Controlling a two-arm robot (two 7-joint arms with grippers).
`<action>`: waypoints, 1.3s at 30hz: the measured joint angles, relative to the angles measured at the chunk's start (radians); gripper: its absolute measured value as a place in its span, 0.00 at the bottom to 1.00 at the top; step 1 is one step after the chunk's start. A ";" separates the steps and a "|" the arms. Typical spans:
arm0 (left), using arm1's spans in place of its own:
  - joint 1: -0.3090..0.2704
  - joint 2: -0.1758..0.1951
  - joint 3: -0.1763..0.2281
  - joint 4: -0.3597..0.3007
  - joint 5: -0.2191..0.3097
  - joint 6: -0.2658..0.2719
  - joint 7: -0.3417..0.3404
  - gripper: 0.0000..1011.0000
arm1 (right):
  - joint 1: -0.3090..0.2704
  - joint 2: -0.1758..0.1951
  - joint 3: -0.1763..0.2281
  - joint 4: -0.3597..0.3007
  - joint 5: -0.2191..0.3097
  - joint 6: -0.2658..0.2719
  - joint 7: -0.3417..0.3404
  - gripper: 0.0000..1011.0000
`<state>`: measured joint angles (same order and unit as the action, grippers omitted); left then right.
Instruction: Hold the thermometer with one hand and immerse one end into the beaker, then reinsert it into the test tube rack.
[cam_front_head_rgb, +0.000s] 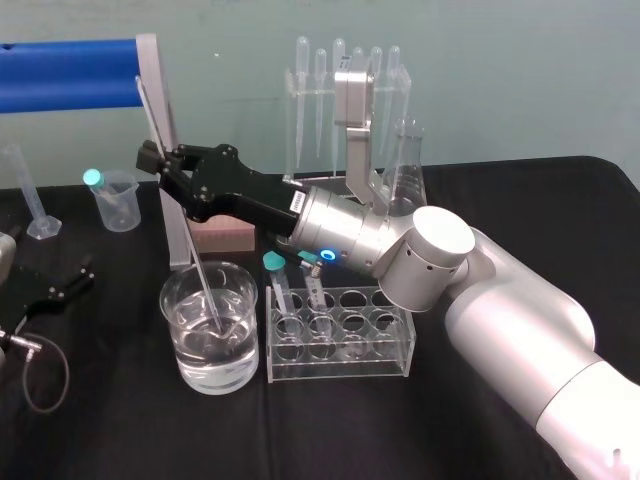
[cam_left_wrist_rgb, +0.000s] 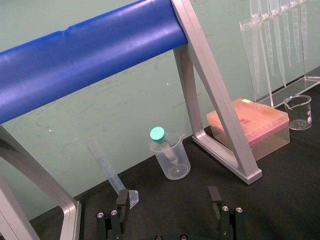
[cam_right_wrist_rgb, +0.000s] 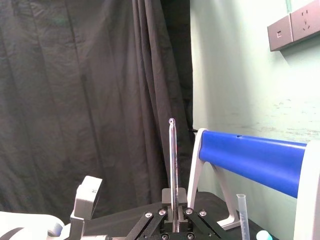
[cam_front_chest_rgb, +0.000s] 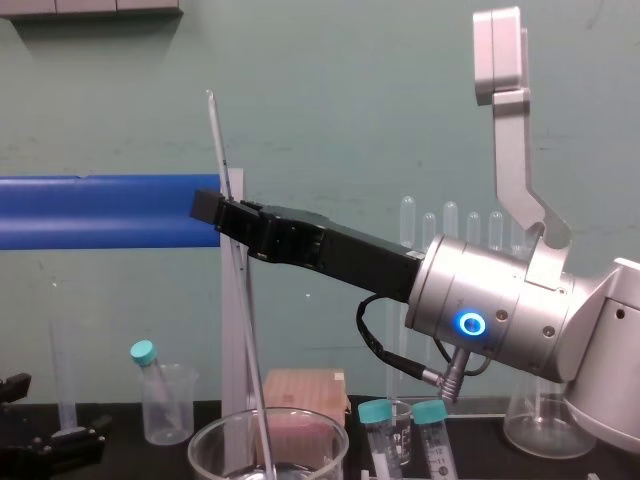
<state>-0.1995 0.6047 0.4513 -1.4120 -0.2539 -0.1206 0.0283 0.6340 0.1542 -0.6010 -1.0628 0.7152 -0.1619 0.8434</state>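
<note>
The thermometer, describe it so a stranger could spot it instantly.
Find the wide beaker left of the test tube rack. The thermometer is the long thin glass rod leaning out of it, held by the right gripper; unlike the pipettes behind, it has no bulb.

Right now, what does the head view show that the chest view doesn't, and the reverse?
Head view: the lower end of the thermometer under water in the beaker. Chest view: the thermometer's top end rising above the blue bar. Both: the right gripper shut on the thermometer over the beaker, and the left gripper parked open at the left.
</note>
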 joint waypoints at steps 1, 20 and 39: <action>0.000 0.000 0.000 0.000 0.000 0.000 0.000 1.00 | 0.000 0.000 0.000 0.000 0.000 0.000 0.000 0.05; 0.000 0.000 0.000 0.000 0.000 0.000 0.000 1.00 | 0.000 0.000 0.000 0.000 0.000 0.000 0.000 0.05; 0.000 0.000 0.000 0.000 0.000 0.000 0.000 1.00 | 0.000 0.000 0.000 0.000 0.000 0.000 0.000 0.05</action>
<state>-0.1995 0.6047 0.4514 -1.4119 -0.2539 -0.1205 0.0283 0.6340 0.1543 -0.6010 -1.0628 0.7152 -0.1619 0.8434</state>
